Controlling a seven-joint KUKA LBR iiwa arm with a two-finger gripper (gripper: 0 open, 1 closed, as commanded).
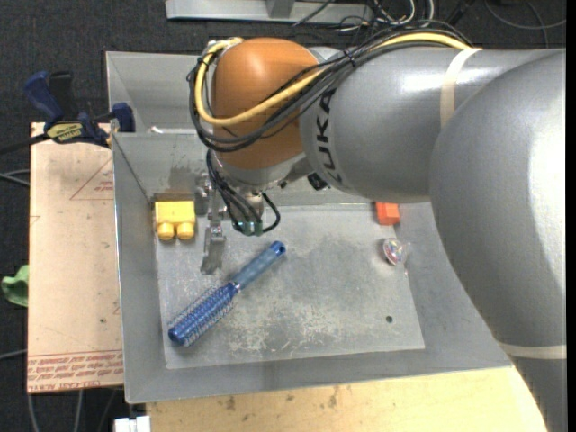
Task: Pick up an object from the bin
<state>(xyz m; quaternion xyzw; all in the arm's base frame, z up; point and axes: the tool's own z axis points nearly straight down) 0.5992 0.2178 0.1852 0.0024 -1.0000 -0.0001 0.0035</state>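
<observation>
My gripper (pixel 213 257) hangs low over the left half of the bin floor, under the arm's orange cover. Its tip is between a yellow toy block (pixel 175 220) just to its left and a blue brush (pixel 225 296) just below and right of it. The brush lies slantwise, bristle head toward the front left and handle end toward the gripper. I see nothing held in the gripper.
A small orange block (pixel 387 212) lies at the right by the back wall. In front of it sits a small clear and pink trinket (pixel 394 252). The big grey arm covers the bin's right side and back.
</observation>
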